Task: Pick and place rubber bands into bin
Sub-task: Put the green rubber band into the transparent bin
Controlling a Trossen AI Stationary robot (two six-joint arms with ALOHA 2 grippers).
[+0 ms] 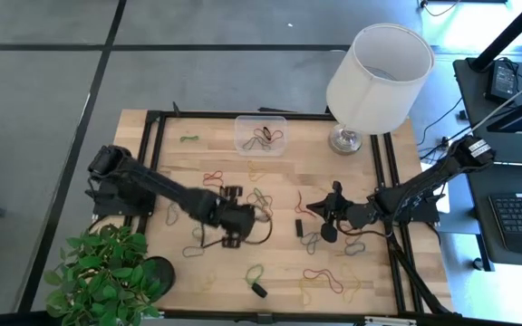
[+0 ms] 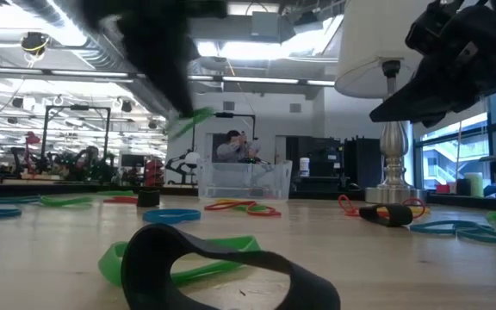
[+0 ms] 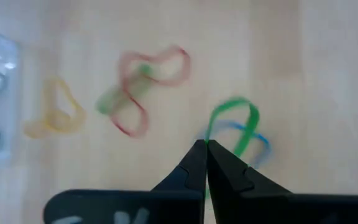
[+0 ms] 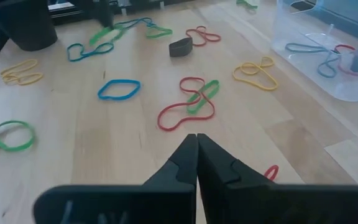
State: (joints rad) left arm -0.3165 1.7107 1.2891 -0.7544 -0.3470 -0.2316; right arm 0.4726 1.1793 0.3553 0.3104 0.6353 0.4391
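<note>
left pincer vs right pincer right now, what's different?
The left pincer is shut on a green rubber band; the right pincer is shut with nothing between its tips. The left pincer sits at the table's middle, the right pincer further toward the lamp side. Both are closed above the wooden table.

The table (image 1: pixel 216 154) is of pale wood with a black frame. The rubber bands (image 4: pixel 188 102) on it are red, green, yellow and blue. The bin (image 1: pixel 261 134) is clear, the lampshade (image 1: pixel 379 65) white, the plant (image 1: pixel 102 276) green.
</note>
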